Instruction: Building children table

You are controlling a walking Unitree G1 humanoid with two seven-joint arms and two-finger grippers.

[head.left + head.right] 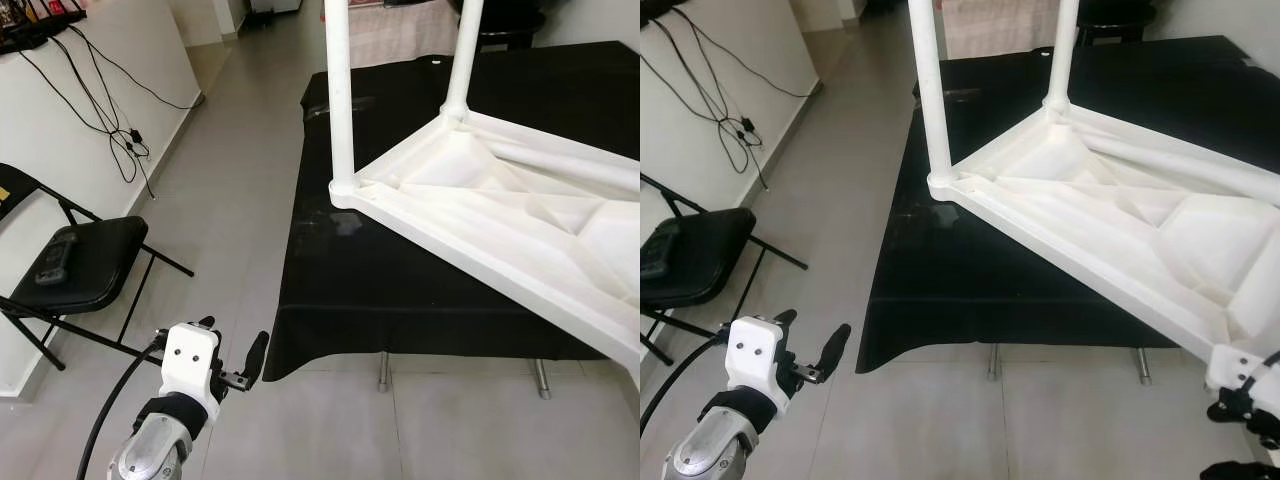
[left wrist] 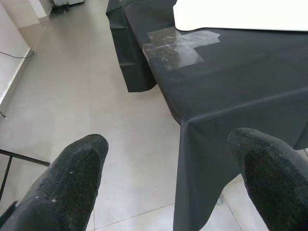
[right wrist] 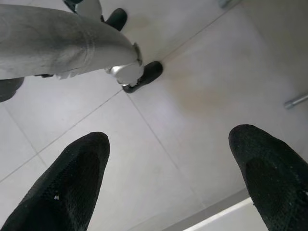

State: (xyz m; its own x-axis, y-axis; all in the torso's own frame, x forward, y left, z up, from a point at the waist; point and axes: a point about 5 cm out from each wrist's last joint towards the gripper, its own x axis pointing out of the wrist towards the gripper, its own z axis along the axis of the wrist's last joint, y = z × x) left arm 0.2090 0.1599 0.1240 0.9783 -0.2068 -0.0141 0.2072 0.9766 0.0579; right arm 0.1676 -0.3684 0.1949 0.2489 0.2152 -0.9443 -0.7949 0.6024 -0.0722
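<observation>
Table (image 1: 520, 220), white, upturned on black cloth (image 1: 400, 280), overhangs its near edge; open floor (image 1: 230, 200) leftward; left gripper (image 1: 232, 362) and right gripper (image 3: 168, 183) both wide, empty, over floor.

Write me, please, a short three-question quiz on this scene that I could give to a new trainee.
1. True or false: the white children's table lies upside down on the black cloth, with legs pointing up.
2. What stands on the floor to the robot's left? A) folding chair B) ladder C) bucket
3. Fill in: the left pincer is ____, holding nothing.

Key: 1 true. 2 A, the black folding chair. 3 open.
</observation>
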